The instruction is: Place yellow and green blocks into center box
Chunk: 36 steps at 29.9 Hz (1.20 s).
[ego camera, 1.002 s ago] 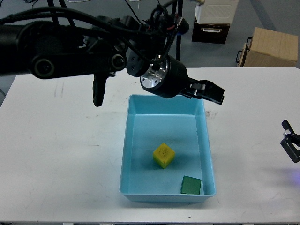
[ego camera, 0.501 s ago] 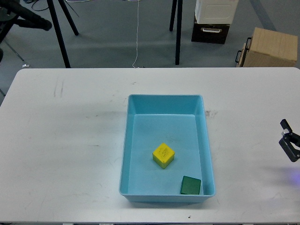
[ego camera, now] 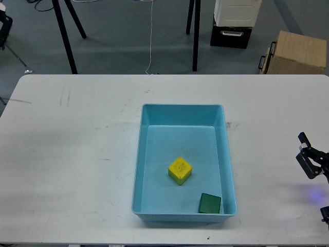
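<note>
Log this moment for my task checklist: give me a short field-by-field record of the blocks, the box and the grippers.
box: light blue box, open top, on the white table
yellow block: yellow block inside the box, near the middle of its floor
green block: green block inside the box, in the near right corner
blocks touching: no, apart
left gripper: not in view
right gripper: right gripper at the right edge over the table, holding nothing; open
blocks outside box: none visible
</note>
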Each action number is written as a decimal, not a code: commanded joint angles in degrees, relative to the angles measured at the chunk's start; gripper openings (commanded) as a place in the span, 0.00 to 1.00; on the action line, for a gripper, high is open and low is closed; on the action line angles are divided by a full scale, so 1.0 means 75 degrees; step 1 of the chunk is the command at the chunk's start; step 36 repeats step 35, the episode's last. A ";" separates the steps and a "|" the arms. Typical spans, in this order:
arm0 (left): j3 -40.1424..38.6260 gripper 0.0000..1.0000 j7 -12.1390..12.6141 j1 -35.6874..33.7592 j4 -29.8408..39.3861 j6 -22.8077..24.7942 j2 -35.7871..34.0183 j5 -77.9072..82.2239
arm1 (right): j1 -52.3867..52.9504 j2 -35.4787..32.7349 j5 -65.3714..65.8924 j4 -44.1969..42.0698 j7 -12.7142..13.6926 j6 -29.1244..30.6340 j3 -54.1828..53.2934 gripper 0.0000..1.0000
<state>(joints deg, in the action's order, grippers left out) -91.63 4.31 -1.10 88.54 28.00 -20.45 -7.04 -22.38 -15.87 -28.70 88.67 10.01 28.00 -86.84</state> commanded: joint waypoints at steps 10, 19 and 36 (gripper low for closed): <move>-0.0451 1.00 0.0140 0.2887 0.1308 0.0000 0.2480 -0.0186 | -0.0707 0.0182 0.0054 0.0224 -0.0034 0.0000 -0.0422 1.00; -0.0416 1.00 0.0152 0.3872 0.1379 0.0000 0.2727 -0.0198 | -0.1468 0.0709 0.0252 0.0318 -0.0023 0.0000 -0.0270 1.00; 0.0639 1.00 0.0152 0.3885 0.1437 0.0000 0.2727 -0.0233 | -0.1445 0.0815 0.1096 0.0658 -0.0034 0.0000 -0.0305 1.00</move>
